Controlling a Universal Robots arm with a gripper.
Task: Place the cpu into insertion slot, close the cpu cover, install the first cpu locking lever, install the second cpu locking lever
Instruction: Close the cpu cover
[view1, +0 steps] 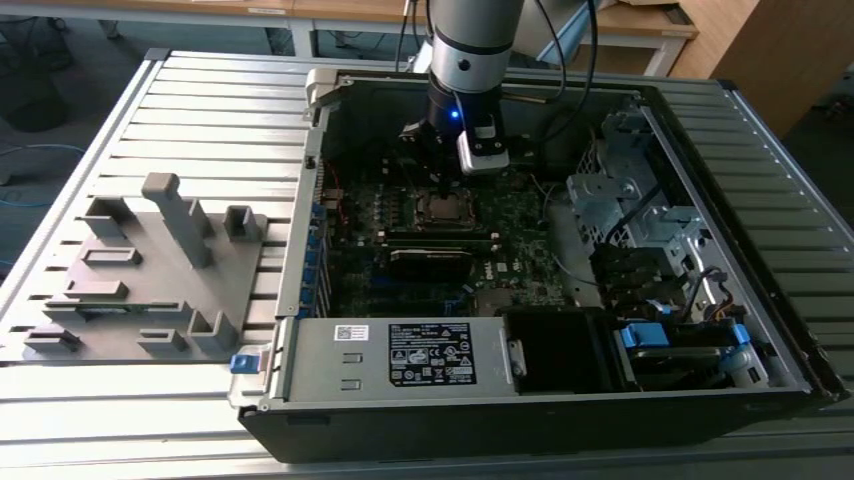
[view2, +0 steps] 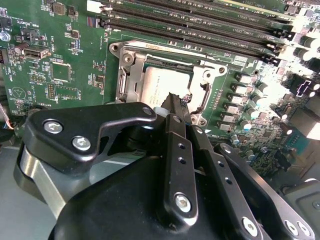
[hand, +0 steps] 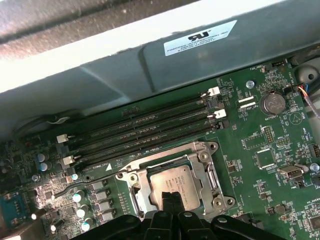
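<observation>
On the exterior view's left, a grey moulded fixture (view1: 147, 270) sits on the slatted metal tabletop (view1: 200, 110) beside an open computer case (view1: 787, 330). The case's white-labelled power box (view1: 400, 352) is along the near edge. At centre, the robot arm reaches down into the case and its gripper (view1: 443, 185) hangs directly over the cpu (view1: 445, 208), which already lies flat in its socket on the green motherboard (view1: 387, 290). On the right of the case stands a silvery drive cage (view1: 621, 195).

The second wrist view brings the socket close. The gripper (view2: 175, 99) is clenched, its two thin black fingers drawn to a point at the chip's near edge with nothing seen between them. Whether the tips touch the cpu (view2: 162, 82) cannot be told. The cpu cover (view2: 123, 75) appears as a bright metal frame lying low around the chip, though whether it is latched is not clear.

The first wrist view looks past the gripper (hand: 171, 196) to the cpu (hand: 175, 180) and the cpu cover (hand: 206, 167). It adds the four memory slots (hand: 140, 132) beyond the socket and a coin battery (hand: 273, 103), which the exterior view leaves too small to make out.

The chip is probably light, stiff and thin, with a smooth top that may slip and a delicate underside. It is best held by opposite edges. The cover looks like springy sheet metal and is best moved at its free edge.
</observation>
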